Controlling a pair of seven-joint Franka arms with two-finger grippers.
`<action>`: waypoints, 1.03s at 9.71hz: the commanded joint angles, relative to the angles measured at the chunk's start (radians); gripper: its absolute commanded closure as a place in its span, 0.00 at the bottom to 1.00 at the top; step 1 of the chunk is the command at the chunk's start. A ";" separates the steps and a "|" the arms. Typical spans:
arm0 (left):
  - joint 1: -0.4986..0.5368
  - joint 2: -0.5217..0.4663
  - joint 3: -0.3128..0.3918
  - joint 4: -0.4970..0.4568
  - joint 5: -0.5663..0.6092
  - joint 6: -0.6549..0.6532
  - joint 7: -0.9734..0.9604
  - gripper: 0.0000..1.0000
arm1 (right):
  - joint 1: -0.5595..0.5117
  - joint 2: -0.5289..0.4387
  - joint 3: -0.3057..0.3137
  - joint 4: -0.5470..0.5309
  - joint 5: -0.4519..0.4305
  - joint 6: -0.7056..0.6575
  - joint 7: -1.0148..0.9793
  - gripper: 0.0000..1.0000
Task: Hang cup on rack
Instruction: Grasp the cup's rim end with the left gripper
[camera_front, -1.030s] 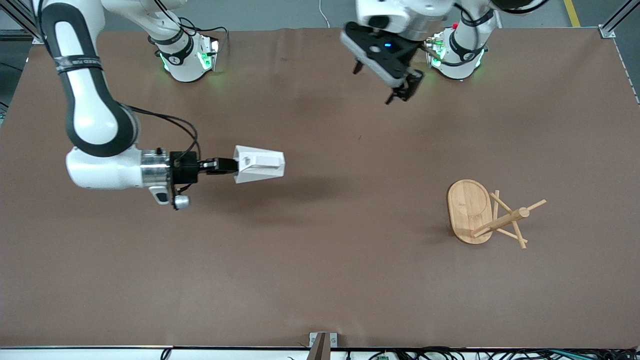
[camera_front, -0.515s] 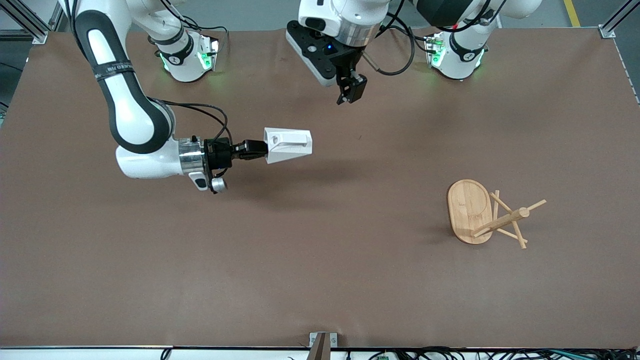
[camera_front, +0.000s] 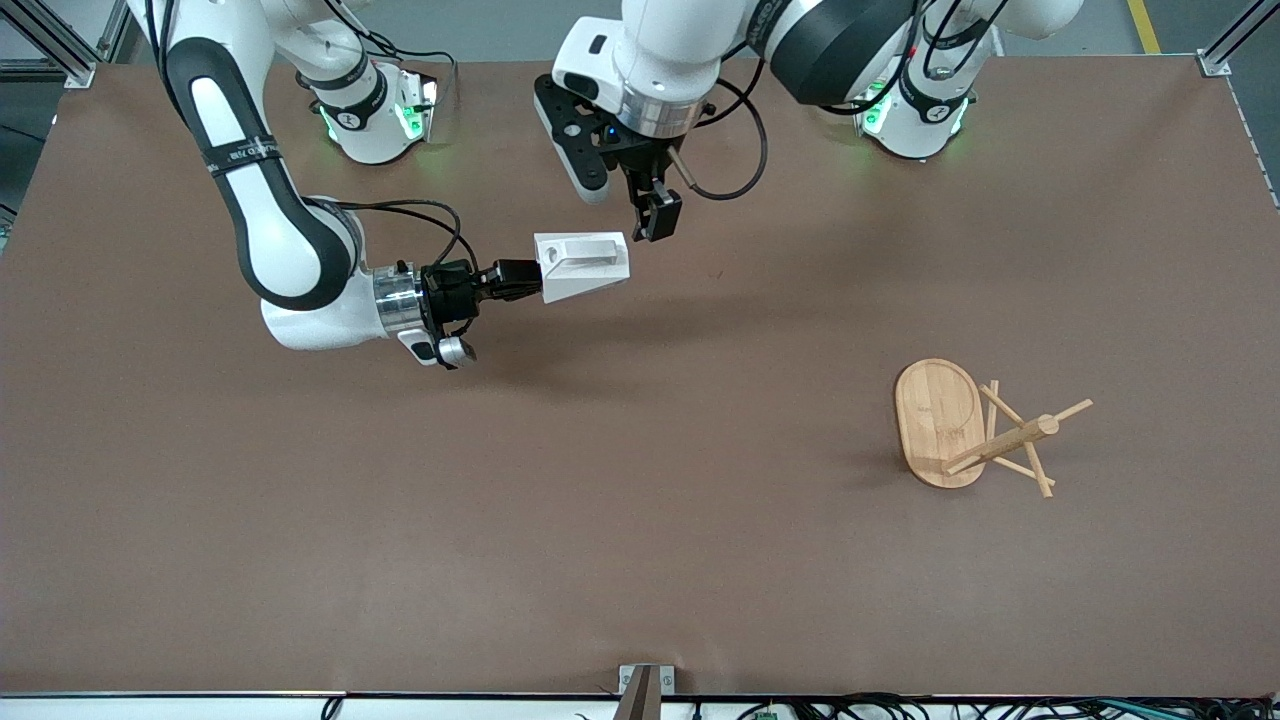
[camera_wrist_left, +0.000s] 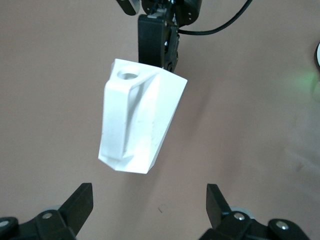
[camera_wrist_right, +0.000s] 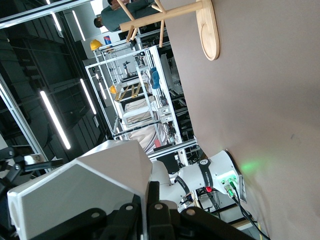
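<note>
The right gripper clamps the small white faceted cup aloft over mid-table, so pickup is done. The left gripper hovers beside its rim, fingers spread wide. Hanging remains: the light bamboo mug-tree rack stands well apart, toward the left arm's end.

Cup matt white plastic, smooth facets; rack pale bamboo, visible grain; table matt brown covering.

Cup in right tool
</note>
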 joint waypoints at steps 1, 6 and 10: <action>-0.021 0.059 0.009 0.013 0.021 0.026 0.036 0.00 | 0.006 -0.039 0.000 -0.037 0.031 -0.002 -0.017 0.99; -0.026 0.080 0.009 0.011 0.060 0.034 0.202 0.00 | 0.011 -0.039 -0.002 -0.036 0.032 -0.001 -0.028 0.99; -0.015 0.080 0.018 0.013 0.060 0.041 0.223 0.00 | 0.013 -0.040 0.000 -0.037 0.032 -0.001 -0.039 0.99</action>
